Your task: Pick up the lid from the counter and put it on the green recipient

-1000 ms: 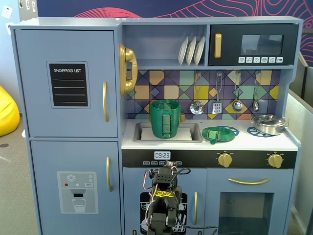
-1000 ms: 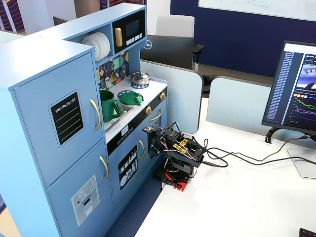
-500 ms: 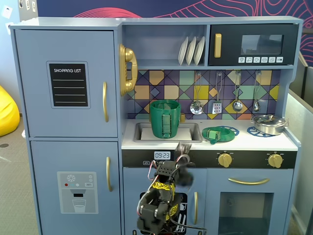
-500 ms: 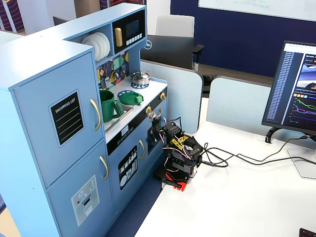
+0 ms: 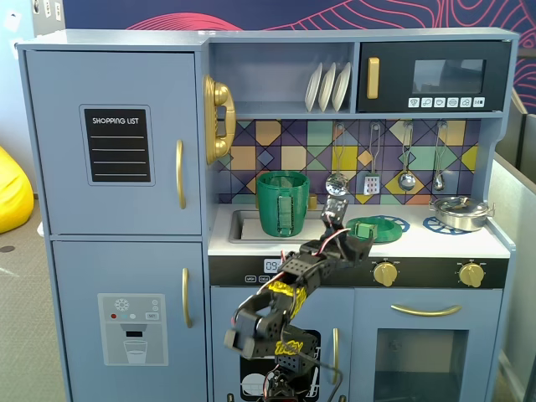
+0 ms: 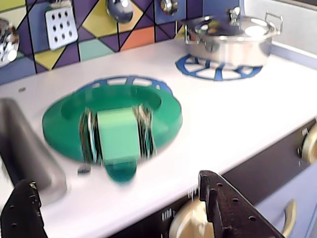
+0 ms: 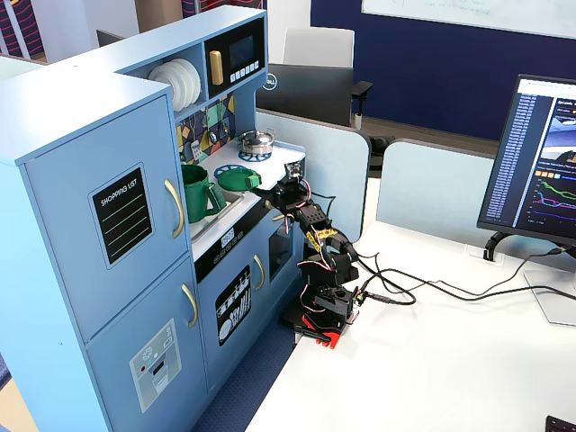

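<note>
The green lid (image 6: 111,121), a flat round disc with a lighter-green tab handle, lies on a blue burner ring on the white counter (image 6: 237,114). It also shows in both fixed views (image 5: 373,228) (image 7: 236,180). The tall dark-green recipient (image 5: 282,203) stands upright in the sink, left of the lid, and its top is uncovered. It also shows in the other fixed view (image 7: 196,192). My gripper (image 6: 115,181) is open and empty, with black fingers (image 6: 233,208) spread wide. It hovers at the counter's front edge, just in front of the lid (image 5: 356,239).
A silver pot (image 6: 230,37) with its own lid sits on the right burner ring (image 5: 461,211). The recessed sink (image 6: 29,153) lies left of the lid. Gold knobs (image 5: 385,272) line the front panel below the counter. Utensils hang on the back wall.
</note>
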